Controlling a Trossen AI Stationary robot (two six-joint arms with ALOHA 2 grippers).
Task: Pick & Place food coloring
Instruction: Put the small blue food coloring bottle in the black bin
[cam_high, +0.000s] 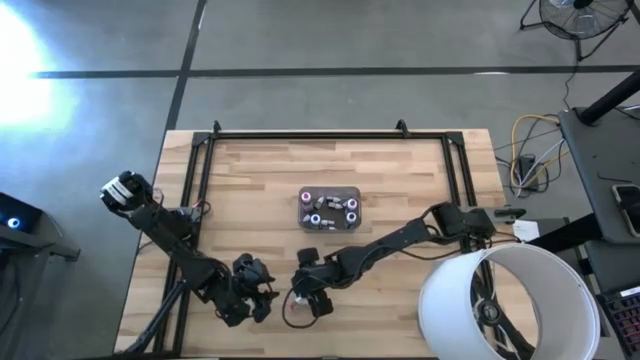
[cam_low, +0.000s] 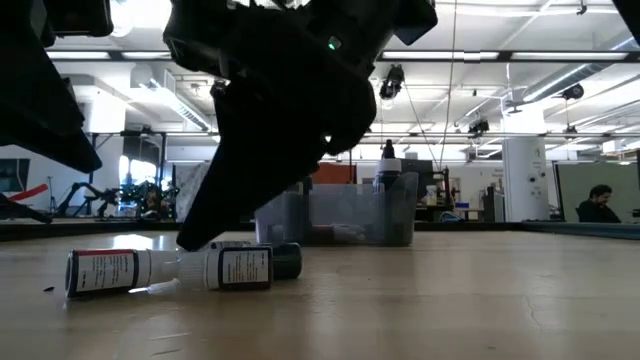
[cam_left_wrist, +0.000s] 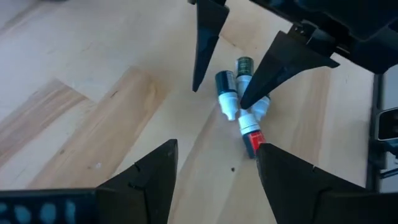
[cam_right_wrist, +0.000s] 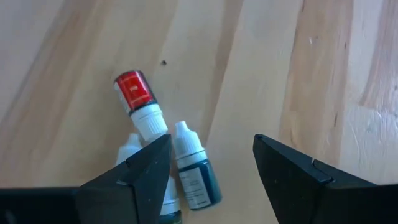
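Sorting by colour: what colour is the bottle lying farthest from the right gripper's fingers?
Red, with a white cap; the right wrist view shows it best.

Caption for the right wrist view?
Open right gripper above four fallen food coloring bottles on the wooden table.

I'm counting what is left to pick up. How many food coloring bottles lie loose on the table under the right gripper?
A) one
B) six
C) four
C: the right wrist view shows a red bottle, a teal bottle and two more partly hidden by a finger.
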